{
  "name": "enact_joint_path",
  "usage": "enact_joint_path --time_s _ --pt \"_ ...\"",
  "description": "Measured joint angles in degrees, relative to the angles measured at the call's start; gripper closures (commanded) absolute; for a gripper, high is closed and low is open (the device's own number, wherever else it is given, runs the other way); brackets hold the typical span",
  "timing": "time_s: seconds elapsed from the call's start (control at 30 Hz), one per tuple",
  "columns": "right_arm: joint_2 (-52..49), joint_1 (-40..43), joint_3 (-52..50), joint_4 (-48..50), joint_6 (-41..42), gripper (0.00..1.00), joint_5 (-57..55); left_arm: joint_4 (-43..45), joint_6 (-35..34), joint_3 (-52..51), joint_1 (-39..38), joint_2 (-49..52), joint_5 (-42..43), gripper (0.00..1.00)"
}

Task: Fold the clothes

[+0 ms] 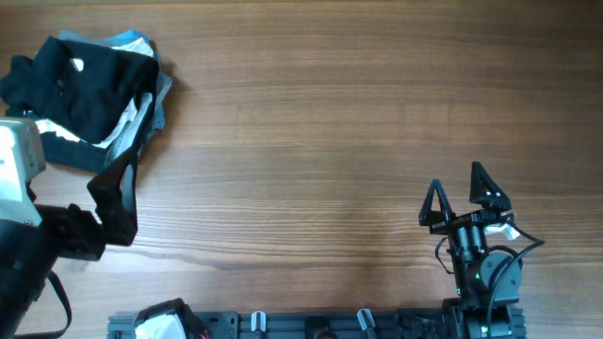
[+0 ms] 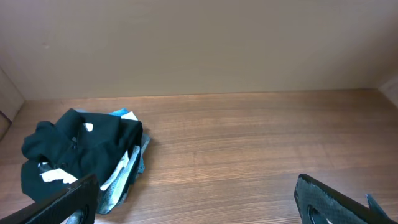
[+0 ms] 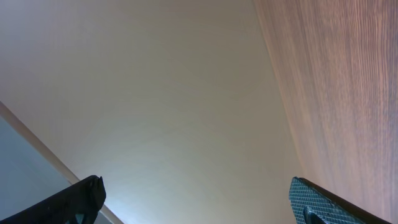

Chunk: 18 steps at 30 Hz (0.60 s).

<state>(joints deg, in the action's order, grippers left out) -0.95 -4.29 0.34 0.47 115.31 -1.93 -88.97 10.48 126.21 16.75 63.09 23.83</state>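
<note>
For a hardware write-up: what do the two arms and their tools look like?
Both are black. The right arm's black two-finger tool has pointed triangular fingers, with looping black cables, a small green light and a white tag behind it. The left arm's black two-finger tool has broad flat fingers and a white boxy housing.

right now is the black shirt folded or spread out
Crumpled, neither folded nor spread: the black shirt lies in a lumpy heap on lighter clothes, with no flat panel or straight fold edge.
</note>
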Motion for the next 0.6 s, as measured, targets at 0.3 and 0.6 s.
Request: enact_joint_path --time_s 0.3,0.6 --pt "0.00 0.00 0.00 0.00 2.10 0.00 -0.02 -1.49 0.00 0.00 0.00 0.00 -0.22 0.00" --pt "0.00 0.00 0.00 0.02 2.19 0.00 0.00 18.64 0.04 -16.13 -4.92 -4.07 -0.90 0.00"
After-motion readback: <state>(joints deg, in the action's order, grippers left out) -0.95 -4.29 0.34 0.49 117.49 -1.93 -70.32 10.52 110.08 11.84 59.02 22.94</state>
